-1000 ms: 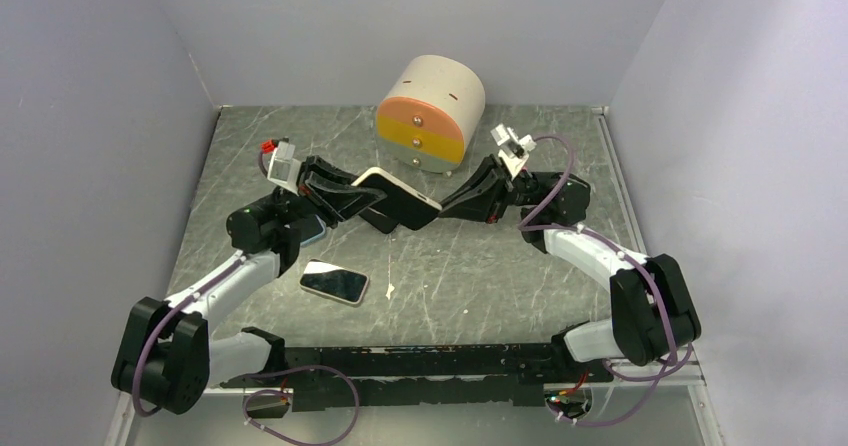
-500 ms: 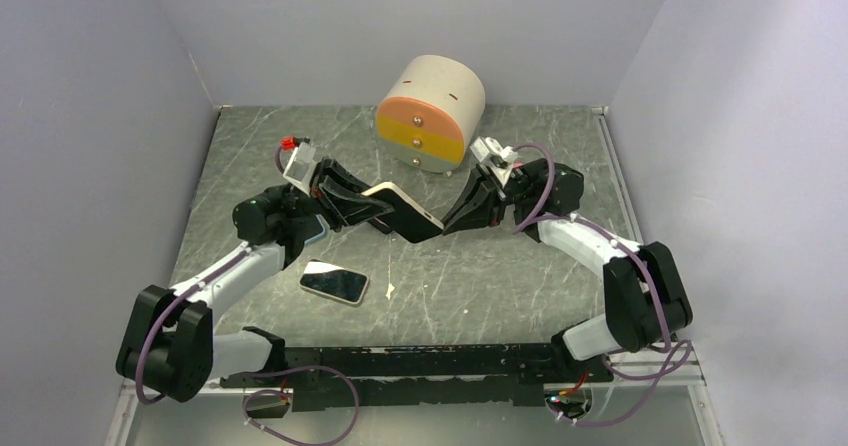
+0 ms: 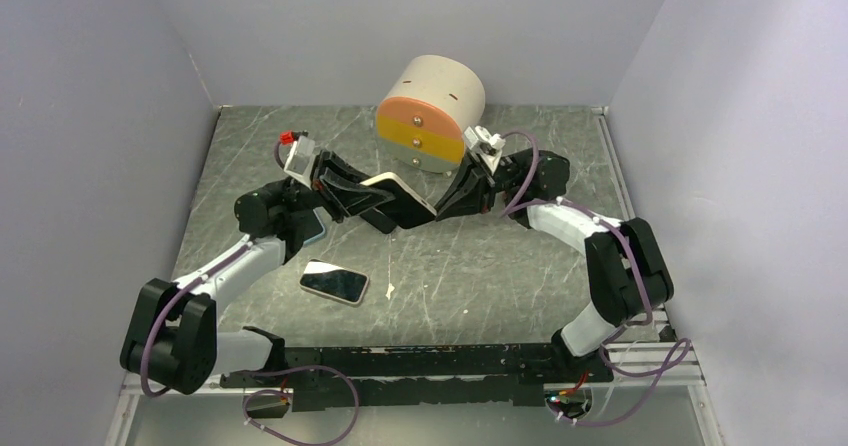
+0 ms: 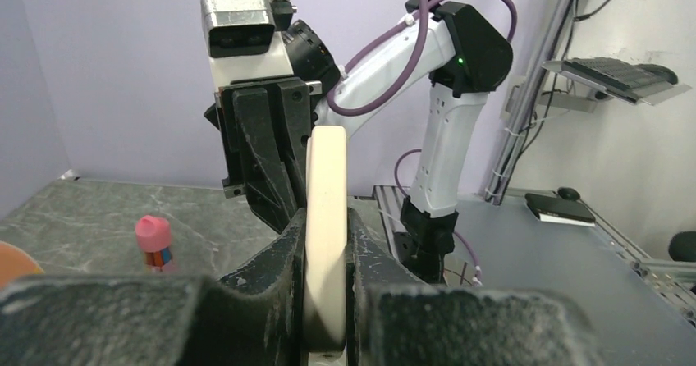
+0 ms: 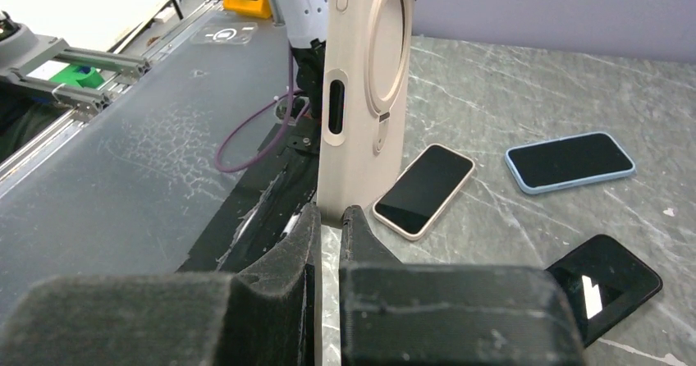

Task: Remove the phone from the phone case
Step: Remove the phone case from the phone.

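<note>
Case [image 3: 385,180], phone [image 3: 401,212] inside, hangs over the table [image 3: 480,266] in the top view just before the drum [image 3: 430,113], left gripper [image 3: 372,198] clamped on one end and right gripper [image 3: 442,207] pinched on the other, bare marble to the right and a loose phone [image 3: 335,282] by the left arm. Left wrist view: jaws closed tight on the case's cream edge. Right wrist view: jaws nipped nearly together on its lower rim, with a blue phone [image 5: 570,162] and a black phone [image 5: 606,284] flat on the table beyond.
</note>
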Controlling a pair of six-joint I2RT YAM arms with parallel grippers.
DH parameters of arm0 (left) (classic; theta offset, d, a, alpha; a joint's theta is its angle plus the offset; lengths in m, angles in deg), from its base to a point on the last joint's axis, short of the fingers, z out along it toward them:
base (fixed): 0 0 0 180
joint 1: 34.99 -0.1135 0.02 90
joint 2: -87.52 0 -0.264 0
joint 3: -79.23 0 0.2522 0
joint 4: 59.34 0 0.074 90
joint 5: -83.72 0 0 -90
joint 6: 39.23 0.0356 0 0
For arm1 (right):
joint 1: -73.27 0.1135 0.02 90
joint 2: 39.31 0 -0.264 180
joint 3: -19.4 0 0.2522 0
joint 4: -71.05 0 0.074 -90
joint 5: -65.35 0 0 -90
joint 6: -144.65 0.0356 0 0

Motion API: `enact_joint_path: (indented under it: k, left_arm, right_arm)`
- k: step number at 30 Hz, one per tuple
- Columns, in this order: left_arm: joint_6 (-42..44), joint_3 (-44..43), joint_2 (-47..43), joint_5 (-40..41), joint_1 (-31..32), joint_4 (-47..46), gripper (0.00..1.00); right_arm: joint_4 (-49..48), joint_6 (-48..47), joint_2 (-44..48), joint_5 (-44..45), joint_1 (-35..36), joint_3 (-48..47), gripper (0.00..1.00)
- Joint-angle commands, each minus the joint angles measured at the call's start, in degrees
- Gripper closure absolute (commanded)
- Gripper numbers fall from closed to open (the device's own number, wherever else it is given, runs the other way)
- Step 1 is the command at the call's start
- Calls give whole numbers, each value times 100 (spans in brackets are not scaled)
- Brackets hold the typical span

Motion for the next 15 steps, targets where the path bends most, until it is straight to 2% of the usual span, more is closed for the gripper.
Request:
enact_joint_path:
  k: [1,9,12,15]
  left_arm:
    - [-126,-145,-74,-323,395,490,97]
    - [1920,-98,-1062,1137,394,3802,98]
    - [1916,-162,-1085,1254,394,3992,98]
    - [1570,-193,-851,1017,395,3585,97]
  right_arm:
    - [-1023,-372,-264,7,11,-478,100]
    - [-991,-515,-80,715,-48,-91,100]
    - [-723,-797,9,881,-27,70,100]
    - [294,-1620,257,1031,16,254,100]
